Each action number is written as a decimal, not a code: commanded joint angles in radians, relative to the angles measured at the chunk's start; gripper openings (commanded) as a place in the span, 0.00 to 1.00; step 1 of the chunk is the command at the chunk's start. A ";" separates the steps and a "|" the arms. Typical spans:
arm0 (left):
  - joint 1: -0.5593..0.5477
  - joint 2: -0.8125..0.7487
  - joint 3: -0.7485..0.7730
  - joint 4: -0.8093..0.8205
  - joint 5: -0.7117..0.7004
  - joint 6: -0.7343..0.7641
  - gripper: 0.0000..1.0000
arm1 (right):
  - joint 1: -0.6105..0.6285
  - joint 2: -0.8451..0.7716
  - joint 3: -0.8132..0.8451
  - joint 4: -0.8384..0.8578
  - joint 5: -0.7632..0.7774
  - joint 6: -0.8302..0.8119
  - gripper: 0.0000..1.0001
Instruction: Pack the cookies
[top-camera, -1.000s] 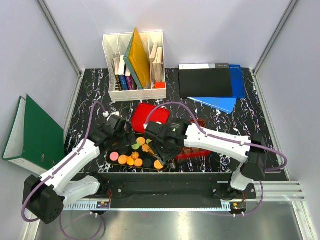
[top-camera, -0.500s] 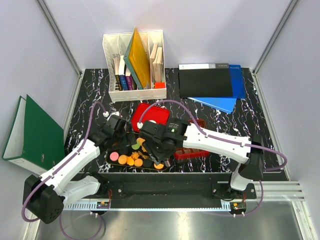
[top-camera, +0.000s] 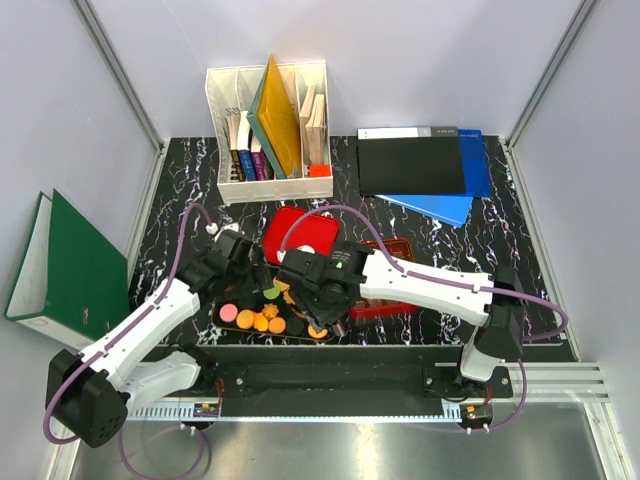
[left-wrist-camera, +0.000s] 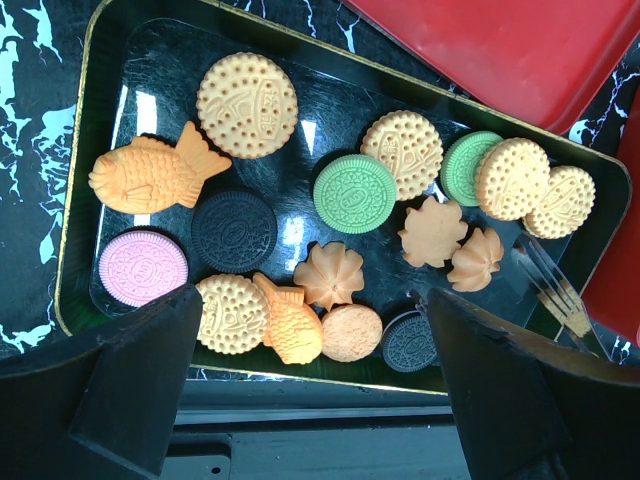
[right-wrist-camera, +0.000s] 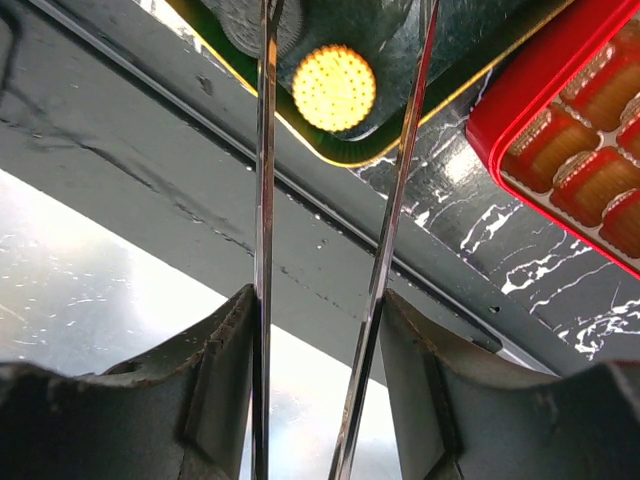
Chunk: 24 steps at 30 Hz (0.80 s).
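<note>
Black marble table under everything; green binder leans outside its left edge. At the back: white file rack w/ books and a yellow folder, then a black folder lying on a blue folder. Mid-table is a red lid. To its right, partly under my R arm, is the red gridded tin; its cells show orange ridged shapes, can't tell if cookies or liners. Black gold-rimmed tray sits at the near edge, just left of the tin.

My L gripper hovers over the tray, jaws spread wide, nothing btwn them. My R gripper is clamped part-way on metal tongs; blades run out btwn the fingers, tips apart over the tray's right end.

The cookies lie loose in the tray: round beige, green, black, one pink, plus flower and fish shapes. One round yellow cookie shows btwn the tong blades in my R wrist view; whether the tips touch it, can't tell.
</note>
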 joint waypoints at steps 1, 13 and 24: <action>-0.002 -0.008 0.001 0.028 0.012 0.009 0.98 | 0.005 -0.007 -0.040 0.026 0.011 0.004 0.55; -0.004 -0.022 -0.005 0.028 0.015 0.009 0.98 | 0.003 -0.028 -0.059 0.039 0.022 0.025 0.38; -0.002 -0.011 0.008 0.027 0.020 0.012 0.98 | 0.002 -0.143 0.088 -0.198 0.189 0.081 0.36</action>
